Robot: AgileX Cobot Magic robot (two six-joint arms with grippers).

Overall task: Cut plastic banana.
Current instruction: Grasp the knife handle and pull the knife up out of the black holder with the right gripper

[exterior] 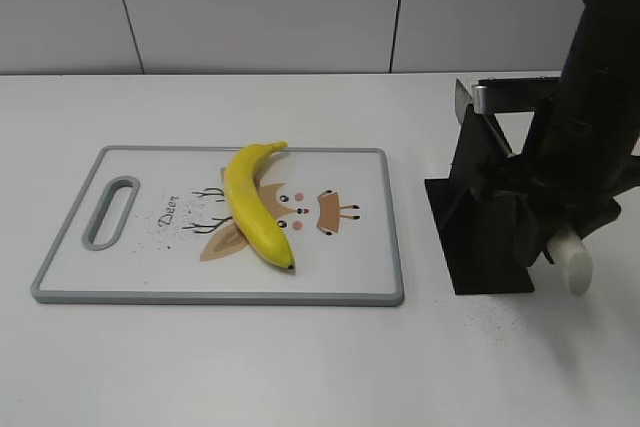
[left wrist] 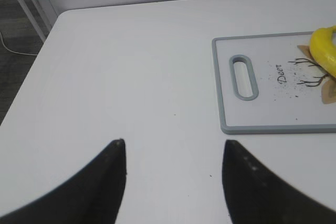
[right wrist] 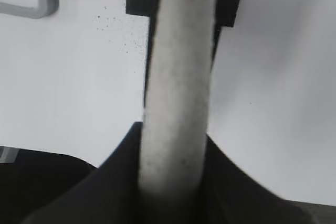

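Yellow banana (exterior: 254, 202) lies on the board (exterior: 380, 237). Right hand (right wrist: 173, 182) is clenched on a pale handle (right wrist: 178, 77) at the black rack (exterior: 480, 217); left hand (left wrist: 173, 174) is spread, holding nothing, over the counter (left wrist: 131, 66).

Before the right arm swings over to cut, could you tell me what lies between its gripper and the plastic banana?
In the exterior view, the black knife stand, bare table and open cutting board lie between right gripper and plastic banana.

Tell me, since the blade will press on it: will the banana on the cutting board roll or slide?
The plastic banana looks glossy, so it may slide on the smooth cutting board. Its curve, lying flat, should resist rolling, though pressure near an end could pivot it.
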